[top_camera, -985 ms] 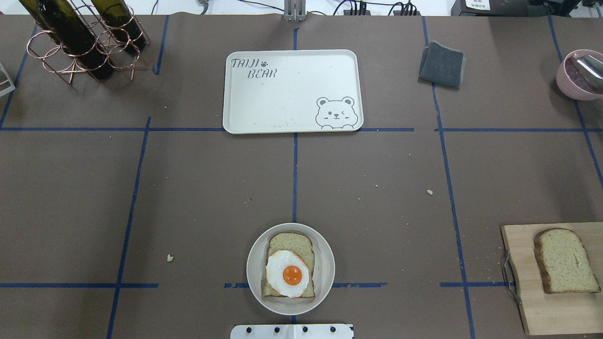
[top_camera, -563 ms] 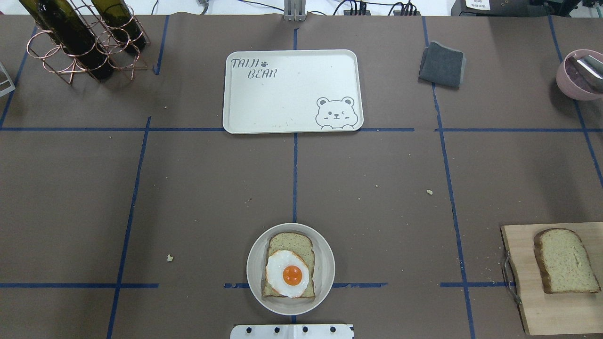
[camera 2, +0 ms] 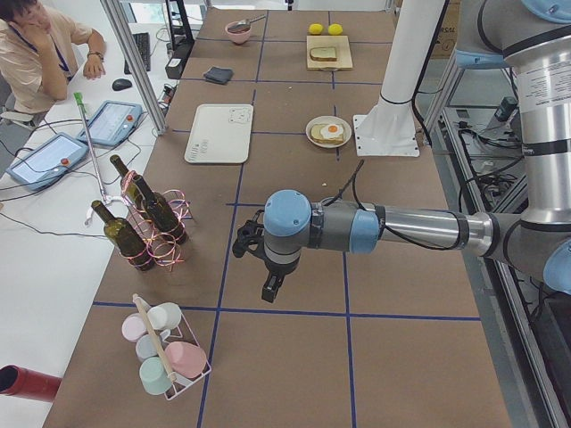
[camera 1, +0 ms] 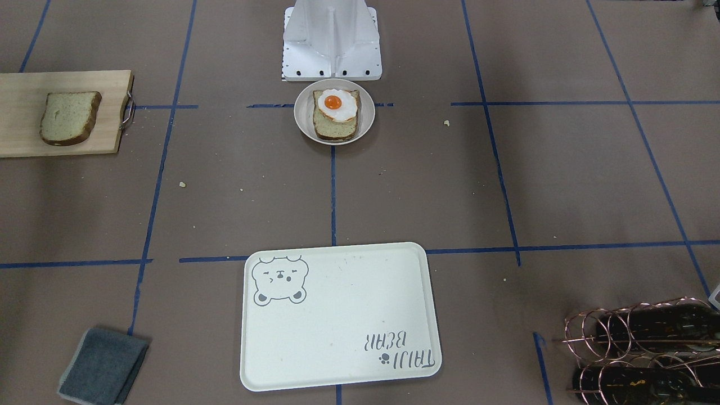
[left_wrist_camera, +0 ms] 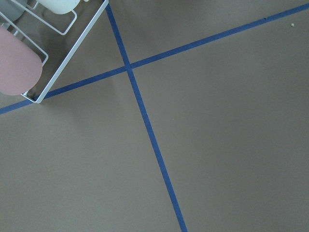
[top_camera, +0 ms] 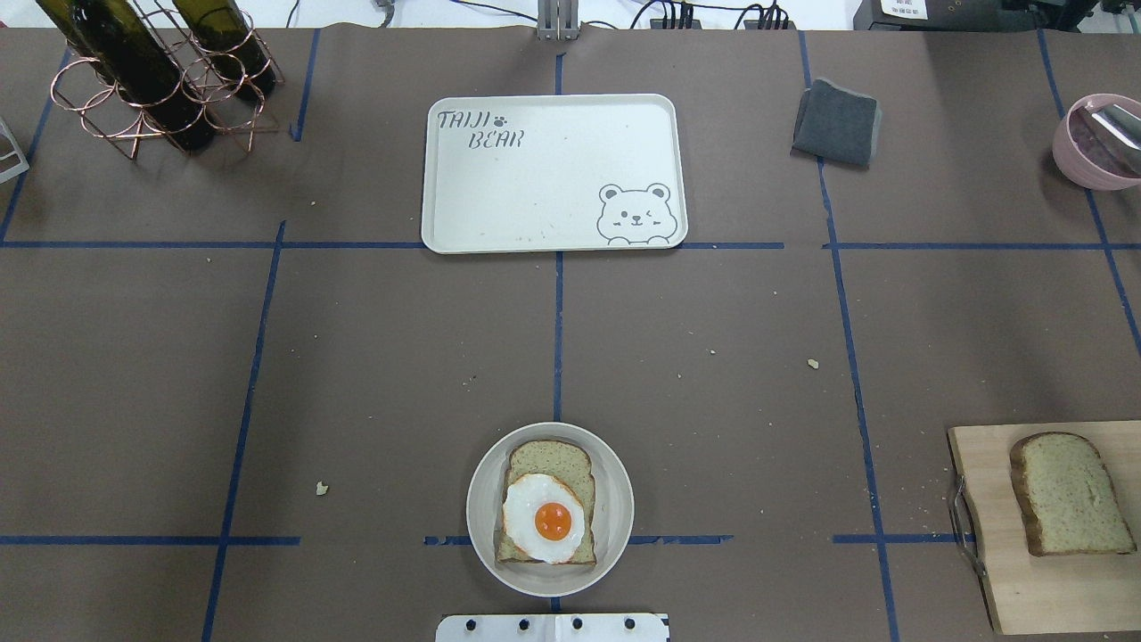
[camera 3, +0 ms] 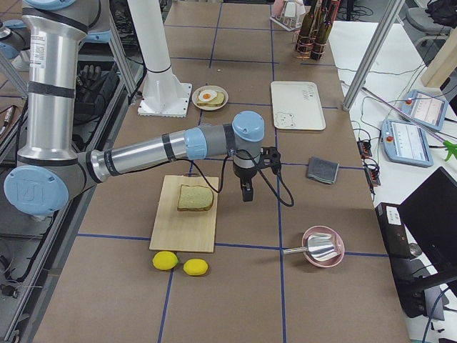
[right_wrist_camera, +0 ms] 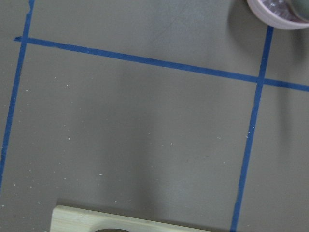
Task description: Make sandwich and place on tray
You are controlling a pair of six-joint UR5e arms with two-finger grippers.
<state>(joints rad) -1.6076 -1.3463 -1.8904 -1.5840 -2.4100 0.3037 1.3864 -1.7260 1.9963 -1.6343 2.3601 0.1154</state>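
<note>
Egg-topped slice [top_camera: 551, 460] on plate [top_camera: 620, 508], near; tray [top_camera: 535, 187] far — grey cloth [top_camera: 836, 122] to its right. Left hand [camera 2: 272, 287], right hand [camera 3: 246, 193] both open.

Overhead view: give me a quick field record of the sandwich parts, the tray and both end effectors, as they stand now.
lower slice: flat on the round plate, close to the robot's base
egg: on top of the lower slice, yolk up
second slice: alone on the wooden board, on the robot's right
tray: far centre, no food on it
sandwich: not yet closed
left end effector: above bare table, far from the food; open
right end effector: above the table beside the board; open
</note>
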